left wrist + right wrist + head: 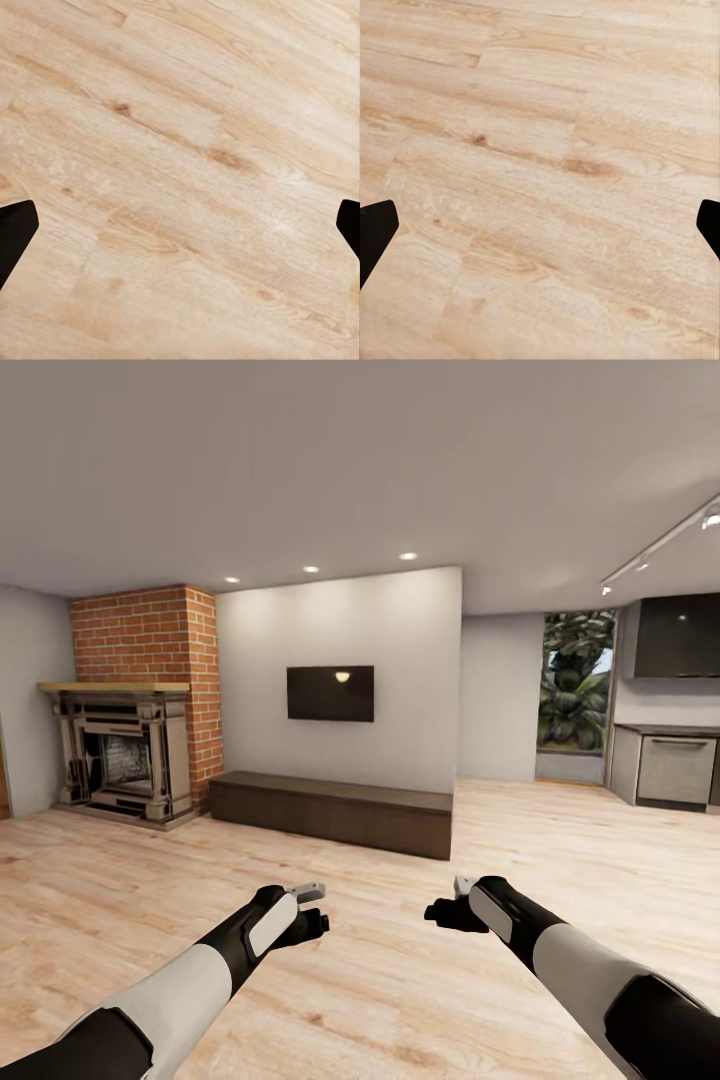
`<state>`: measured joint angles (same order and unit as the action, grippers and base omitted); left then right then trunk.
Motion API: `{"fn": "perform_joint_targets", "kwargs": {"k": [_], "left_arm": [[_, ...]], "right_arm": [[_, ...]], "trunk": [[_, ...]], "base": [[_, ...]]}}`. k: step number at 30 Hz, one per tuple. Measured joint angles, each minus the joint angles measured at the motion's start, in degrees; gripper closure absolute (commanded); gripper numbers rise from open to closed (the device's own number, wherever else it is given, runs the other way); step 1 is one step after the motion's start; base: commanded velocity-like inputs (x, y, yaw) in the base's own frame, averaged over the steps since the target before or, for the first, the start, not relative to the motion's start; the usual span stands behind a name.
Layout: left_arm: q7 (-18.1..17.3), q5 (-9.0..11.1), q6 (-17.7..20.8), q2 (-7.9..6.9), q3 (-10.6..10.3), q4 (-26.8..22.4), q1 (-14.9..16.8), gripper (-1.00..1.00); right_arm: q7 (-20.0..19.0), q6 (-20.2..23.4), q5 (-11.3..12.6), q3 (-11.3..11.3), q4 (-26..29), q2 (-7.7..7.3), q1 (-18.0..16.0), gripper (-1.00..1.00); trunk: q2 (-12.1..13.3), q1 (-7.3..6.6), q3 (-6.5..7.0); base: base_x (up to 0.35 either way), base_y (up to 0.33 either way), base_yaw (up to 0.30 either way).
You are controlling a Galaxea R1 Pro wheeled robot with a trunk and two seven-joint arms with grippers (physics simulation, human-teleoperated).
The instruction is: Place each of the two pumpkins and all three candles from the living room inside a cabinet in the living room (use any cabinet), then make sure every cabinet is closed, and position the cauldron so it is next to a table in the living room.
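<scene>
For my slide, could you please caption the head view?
Both empty grippers, left and right, face the closed cabinet beneath the TV.

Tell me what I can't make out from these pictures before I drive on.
- Cabinet inside: head view, shut dark front panels hide it.
- Left gripper and right gripper: head view, too small and end-on to read the jaws; the wrist views show dark fingertips cut off at the picture edges, wide apart over bare floor.
- Kitchen unit: head view, cut off by the edge.
</scene>
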<state>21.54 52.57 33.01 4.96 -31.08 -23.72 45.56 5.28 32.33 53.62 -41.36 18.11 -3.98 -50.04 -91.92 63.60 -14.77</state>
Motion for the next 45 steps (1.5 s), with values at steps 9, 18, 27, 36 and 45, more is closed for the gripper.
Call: {"fn": "perform_joint_targets", "kwargs": {"k": [9, 18, 27, 36, 45], "left_arm": [[0.0, 0.0, 0.0, 0.08, 0.0, 0.0, 0.0, -1.00], [0.0, 0.1, 0.0, 0.09, 0.0, -0.1, 0.0, -1.00], [0.0, 0.1, 0.0, 0.15, 0.0, -0.1, 0.0, -1.00], [0.0, 0.1, 0.0, 0.18, -0.1, -0.1, 0.0, -1.00], [0.0, 0.1, 0.0, 0.18, -0.1, -0.1, 0.0, -1.00]], "right_arm": [[0.1, 0.0, 0.0, 0.0, 0.0, 0.04, 0.0, -1.00], [0.0, 0.0, 0.0, 0.0, 0.0, 0.05, 0.0, -1.00], [0.1, 0.0, 0.0, -0.1, 0.0, 0.08, 0.0, -1.00], [0.0, 0.0, 0.0, -0.1, 0.0, 0.07, 0.0, -1.00], [0.0, 0.0, 0.0, -0.1, 0.0, 0.08, 0.0, -1.00]], "trunk": [[3.6, -1.98, 0.76], [7.2, -3.95, 1.52], [10.8, -5.93, 2.27], [14.4, -7.91, 3.03], [18.1, -9.89, 3.79]], "base": [[0.000, 0.000, 0.000], [0.000, 0.000, 0.000], [0.000, 0.000, 0.000], [0.000, 0.000, 0.000], [0.000, 0.000, 0.000]]}}
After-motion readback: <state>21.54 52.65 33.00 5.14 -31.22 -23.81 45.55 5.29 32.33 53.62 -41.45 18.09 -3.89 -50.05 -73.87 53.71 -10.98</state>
